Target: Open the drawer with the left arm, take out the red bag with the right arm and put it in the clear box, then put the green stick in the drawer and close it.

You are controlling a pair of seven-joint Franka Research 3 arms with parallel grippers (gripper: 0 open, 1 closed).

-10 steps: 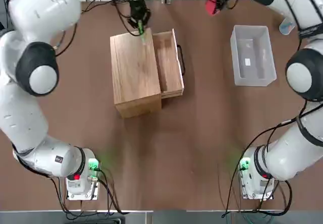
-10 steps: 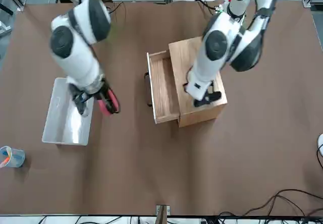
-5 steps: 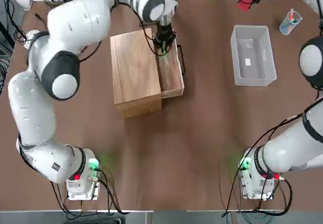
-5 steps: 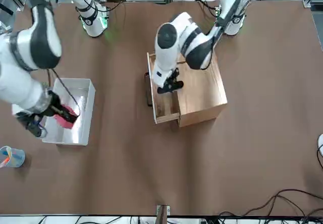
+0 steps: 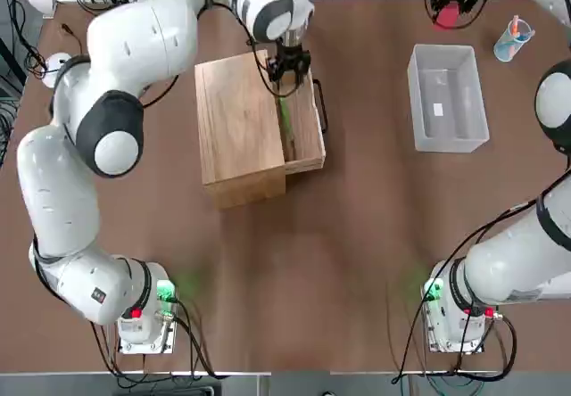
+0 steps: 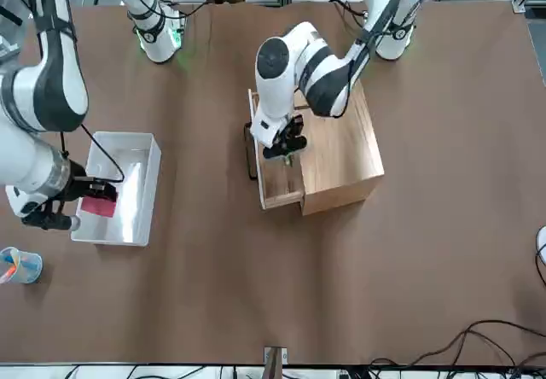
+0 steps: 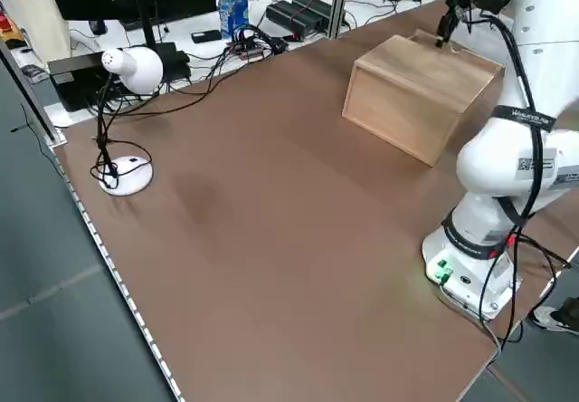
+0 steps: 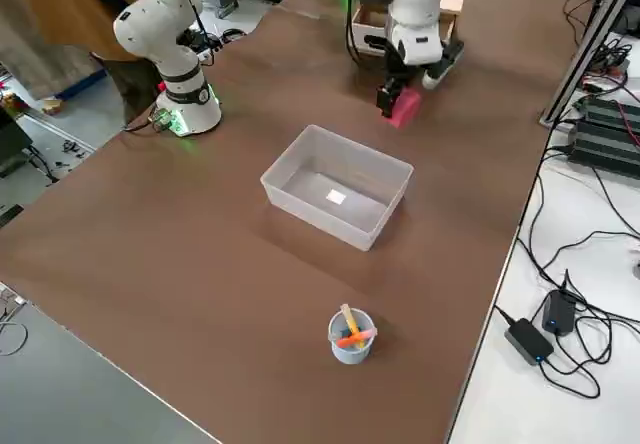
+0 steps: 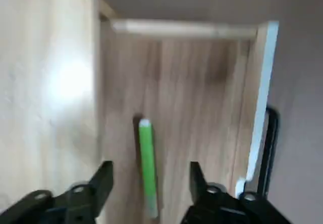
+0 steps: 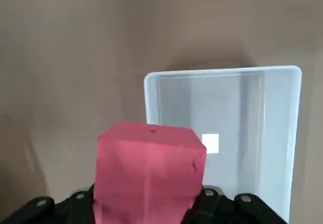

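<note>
Bench point(image 5: 357, 253) carrying cabinet point(image 5: 236, 124) with drawer point(image 5: 302, 119) pulled open; clear box point(image 5: 446, 97) well apart, empty. Left gripper point(image 5: 287, 64) over drawer, fingers spread, green stick point(image 9: 147, 166) lying loose on drawer floor; best lifted straight up clear of the stick before pushing the front shut. Right gripper point(image 6: 60, 204) clamped on red bag point(image 10: 149, 176), beside the box's far end, not yet over it; best centred above the box before release. White label point(image 10: 210, 143) in box, no legible writing.

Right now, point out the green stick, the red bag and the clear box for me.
green stick point(image 9: 147, 168), left wrist view, mid-shaft.
red bag point(image 10: 149, 176), right wrist view, front face.
clear box point(image 5: 416, 102), top view, left rim.
</note>
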